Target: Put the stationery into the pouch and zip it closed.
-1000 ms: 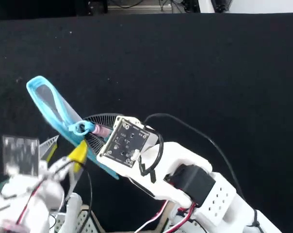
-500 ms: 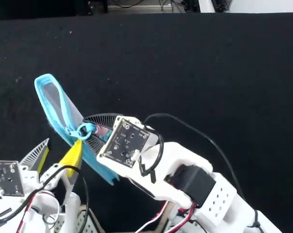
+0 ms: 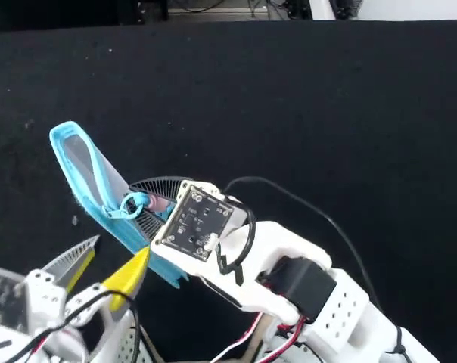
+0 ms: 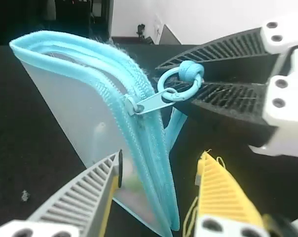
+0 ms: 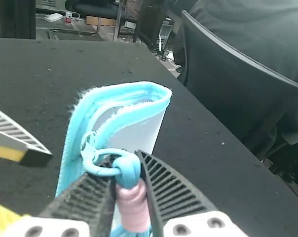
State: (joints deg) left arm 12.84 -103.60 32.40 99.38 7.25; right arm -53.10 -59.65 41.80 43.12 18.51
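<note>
On the zipper pull [image 5: 129, 173], the right pincer [image 5: 125, 158] clamps.

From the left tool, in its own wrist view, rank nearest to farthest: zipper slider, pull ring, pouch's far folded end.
1. Zipper slider, on the pouch just past the left tool.
2. Pull ring, slightly beyond, in the right tool.
3. Far folded end, farthest back.

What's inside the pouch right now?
The pouch has a frosted side; only a faint greenish smudge shows through low down. Anything else is hidden by that panel and the blue zipper edge.
</note>
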